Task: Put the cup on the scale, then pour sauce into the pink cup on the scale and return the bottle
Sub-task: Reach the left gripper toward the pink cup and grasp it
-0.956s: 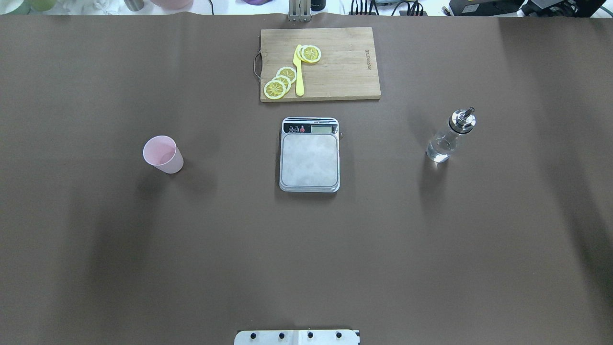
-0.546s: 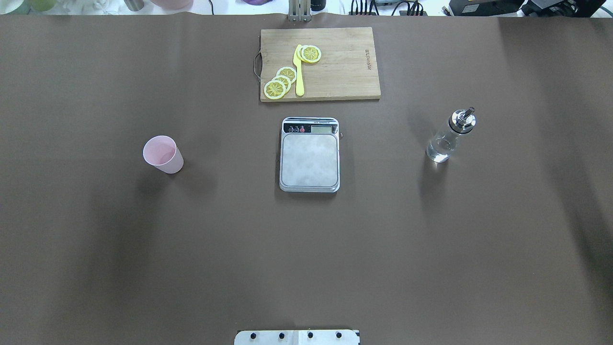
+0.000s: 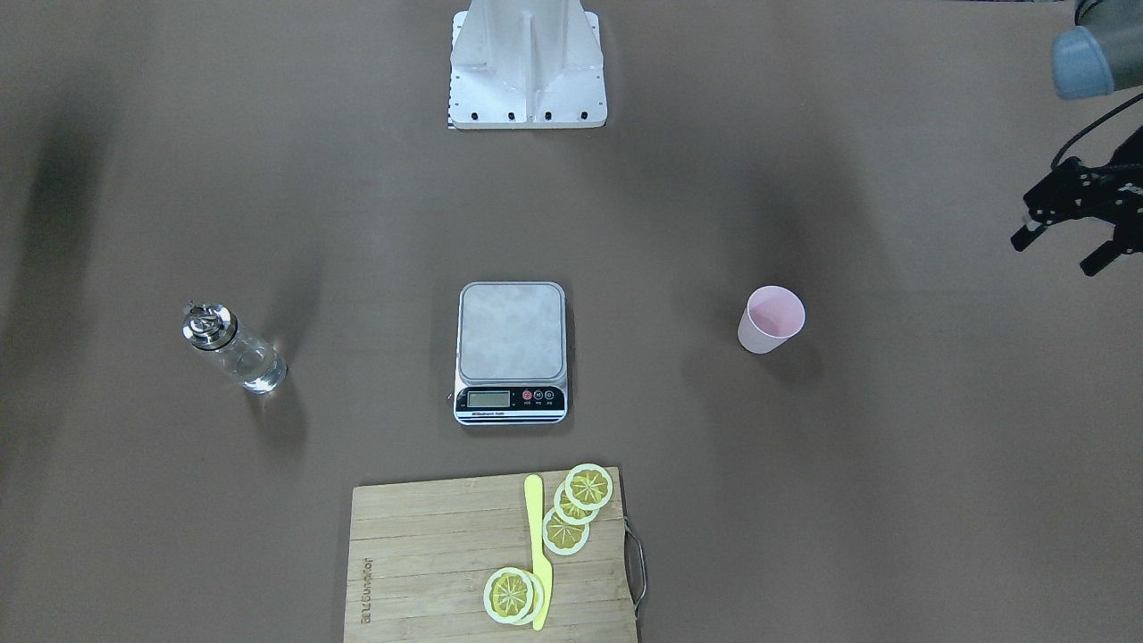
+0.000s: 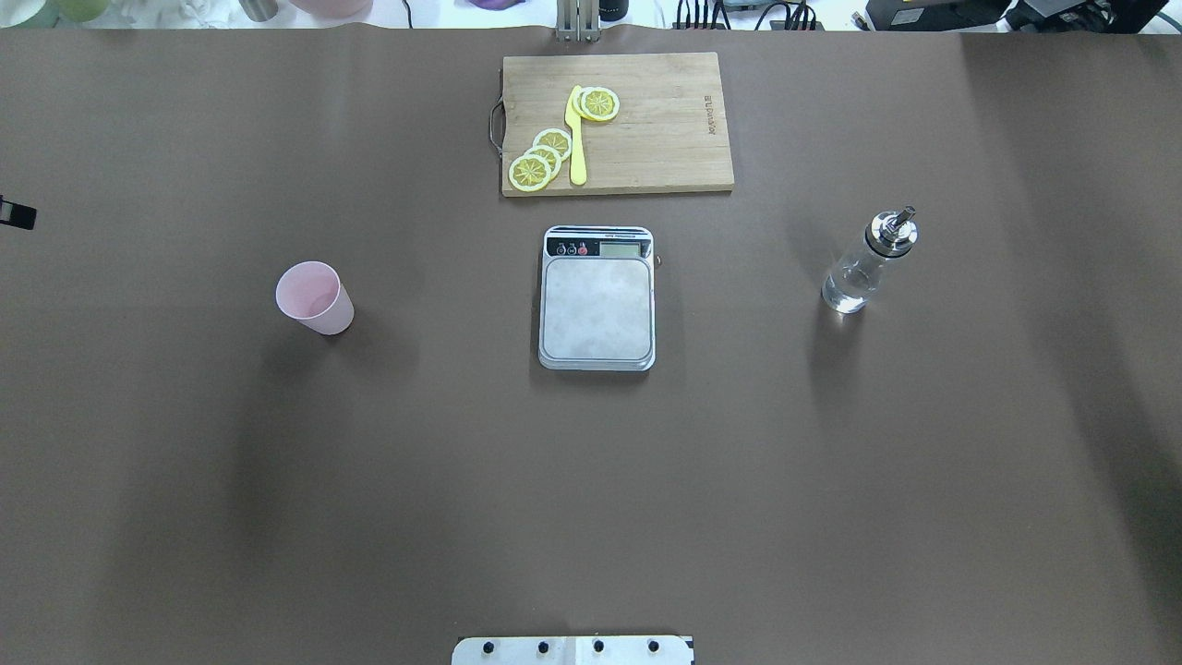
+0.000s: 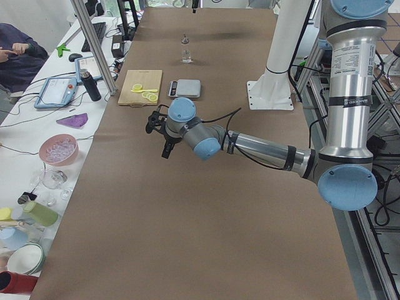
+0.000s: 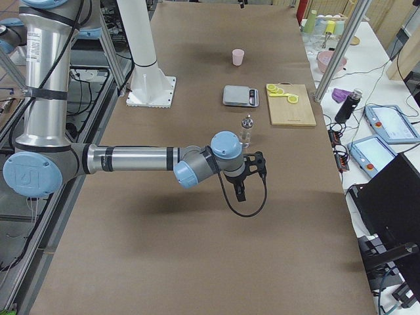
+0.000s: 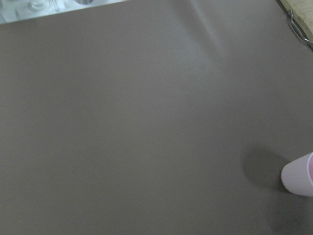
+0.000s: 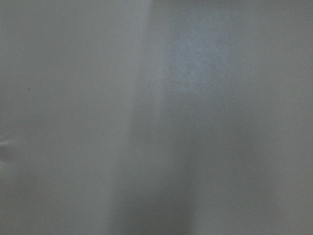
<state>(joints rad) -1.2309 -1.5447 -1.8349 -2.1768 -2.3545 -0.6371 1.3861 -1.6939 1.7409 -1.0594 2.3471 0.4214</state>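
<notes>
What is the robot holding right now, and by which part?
Nothing. The cup and the bottle stand free on the table, and the left gripper hangs open and empty.

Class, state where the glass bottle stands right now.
In the overhead view the bottle stands upright on the right side of the table, well apart from the scale at centre.

Left gripper [image 5: 157, 142] over table [image 5: 187, 219] — scale [image 5: 185, 88] beyond

Left arm [image 5: 262, 147]: silver tubes, pale-blue joint caps, black tool [image 3: 1059, 251], looping black cable.
</notes>
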